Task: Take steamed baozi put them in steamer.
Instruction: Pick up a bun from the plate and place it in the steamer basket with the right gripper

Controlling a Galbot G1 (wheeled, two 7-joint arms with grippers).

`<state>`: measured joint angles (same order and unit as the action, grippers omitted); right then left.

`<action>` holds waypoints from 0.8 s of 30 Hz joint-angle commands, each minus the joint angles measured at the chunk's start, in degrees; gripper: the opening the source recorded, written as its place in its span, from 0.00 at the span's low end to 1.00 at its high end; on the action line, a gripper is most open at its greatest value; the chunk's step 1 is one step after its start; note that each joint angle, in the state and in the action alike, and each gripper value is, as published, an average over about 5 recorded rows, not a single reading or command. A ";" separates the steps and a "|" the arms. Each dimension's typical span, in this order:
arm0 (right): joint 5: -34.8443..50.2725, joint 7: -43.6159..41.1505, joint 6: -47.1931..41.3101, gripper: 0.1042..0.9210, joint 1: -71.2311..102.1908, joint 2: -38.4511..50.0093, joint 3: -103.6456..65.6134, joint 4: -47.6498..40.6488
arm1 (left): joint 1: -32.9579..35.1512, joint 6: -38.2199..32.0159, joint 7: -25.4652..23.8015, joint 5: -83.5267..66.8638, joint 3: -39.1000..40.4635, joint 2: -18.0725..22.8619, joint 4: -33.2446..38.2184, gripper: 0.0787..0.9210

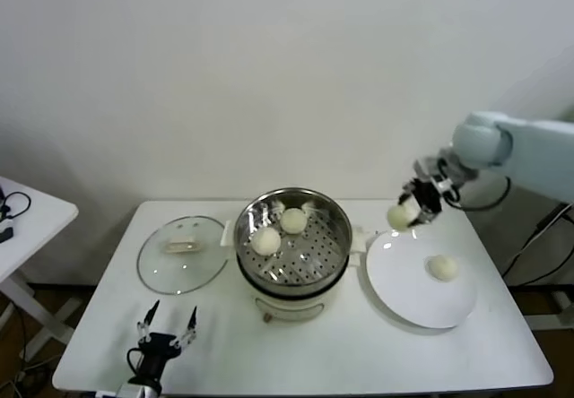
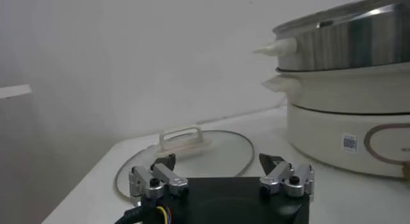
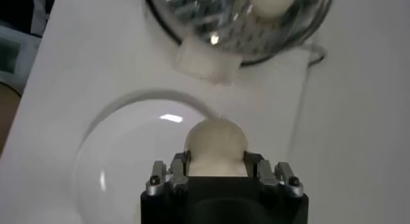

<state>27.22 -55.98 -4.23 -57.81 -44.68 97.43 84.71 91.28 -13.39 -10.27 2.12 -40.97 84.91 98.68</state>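
My right gripper [image 1: 413, 211] is shut on a creamy-white baozi [image 1: 401, 215], holding it in the air over the far left edge of the white plate [image 1: 404, 286]. The right wrist view shows that baozi [image 3: 216, 146] squeezed between the two fingers. Another baozi [image 1: 442, 267] lies on the plate. Two baozi [image 1: 265, 240] [image 1: 293, 220] rest inside the shiny steamer [image 1: 334, 237] on its white pot base, left of my right gripper. My left gripper [image 1: 167, 323] stays open and empty near the table's front left edge.
The round glass lid [image 1: 157, 263] lies flat left of the steamer, just beyond my left gripper [image 2: 221, 166]. A second white table [image 1: 31, 214] stands at far left. Black cables hang off the table's right side.
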 commanded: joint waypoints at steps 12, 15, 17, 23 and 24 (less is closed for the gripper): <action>-21.96 4.54 20.58 0.58 6.46 -20.76 -5.38 14.75 | -0.29 -0.21 0.13 -0.41 -0.56 0.44 -0.02 0.88; -26.21 5.18 21.27 0.58 10.16 -21.43 -4.78 12.42 | -0.36 -0.21 0.15 -0.49 -0.63 0.50 -0.15 0.88; -28.44 5.62 21.72 0.58 11.91 -22.06 -4.84 10.59 | -0.46 -0.24 0.16 -0.51 -0.67 0.51 -0.34 0.88; -32.70 6.02 23.21 0.58 14.39 -23.70 -6.16 7.51 | -0.77 -0.38 0.19 -0.60 -0.70 0.56 -0.96 0.88; -33.21 6.08 23.34 0.58 14.62 -23.94 -6.28 7.27 | -0.80 -0.41 0.19 -0.62 -0.72 0.54 -1.04 0.88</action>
<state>5.09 -51.43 15.25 -50.09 -64.45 92.01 94.42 90.56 -13.76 -10.09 1.57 -41.66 85.44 98.05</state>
